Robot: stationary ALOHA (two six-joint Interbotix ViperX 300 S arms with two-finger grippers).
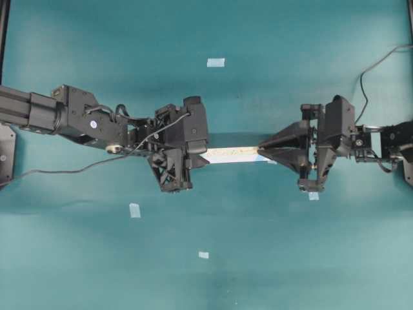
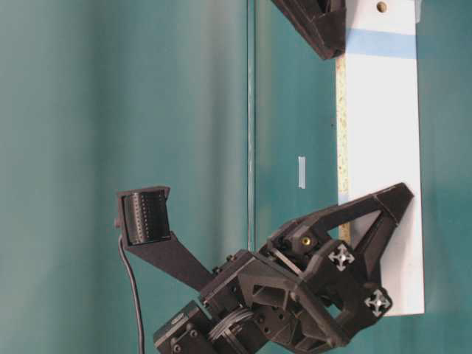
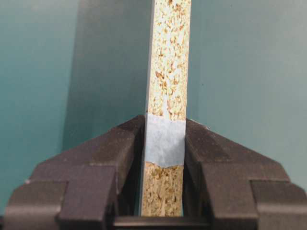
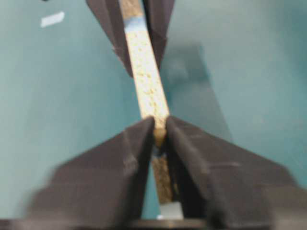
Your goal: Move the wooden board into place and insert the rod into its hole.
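The wooden board [image 1: 232,154] stands on its long edge, speckled edge up, between the two arms. My left gripper [image 1: 205,155] is shut on its left end, the fingers pressing both faces at a band of blue tape [image 3: 165,141]. The hole [image 2: 381,7] is a small round spot on the white face, just past another blue band at the other end. My right gripper [image 1: 260,154] is just above the other end. Its view is blurred, with a sliver of table showing between one finger and the board [image 4: 148,81]. A small tan blob sits between its tips; I cannot say whether it is the rod.
Small pale-blue tape squares lie on the teal table at the back middle [image 1: 215,62], front left [image 1: 134,210], front middle [image 1: 203,255] and under the right arm [image 1: 313,196]. A cable [image 1: 64,171] trails from the left arm. Dark frame parts stand at both side edges.
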